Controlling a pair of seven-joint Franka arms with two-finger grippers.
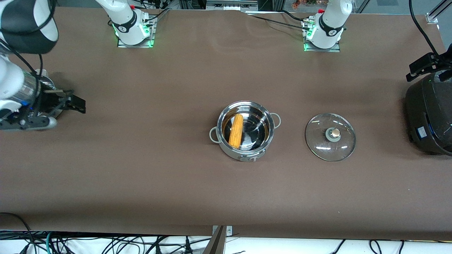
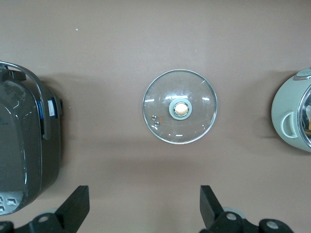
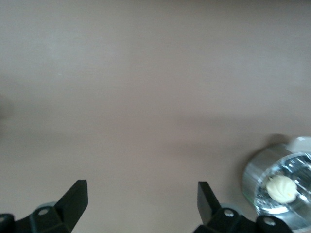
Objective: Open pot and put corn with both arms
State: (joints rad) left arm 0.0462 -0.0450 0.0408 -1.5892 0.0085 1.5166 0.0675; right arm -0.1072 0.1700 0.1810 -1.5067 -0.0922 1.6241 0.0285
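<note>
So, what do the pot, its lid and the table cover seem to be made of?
The pot looks like polished stainless steel: its inside mirrors the corn. The lid seems clear glass with a metal rim, since the cover shows through it; its knob is tan, material unclear. The table cover appears matte brown, perhaps paper or fabric.
</note>
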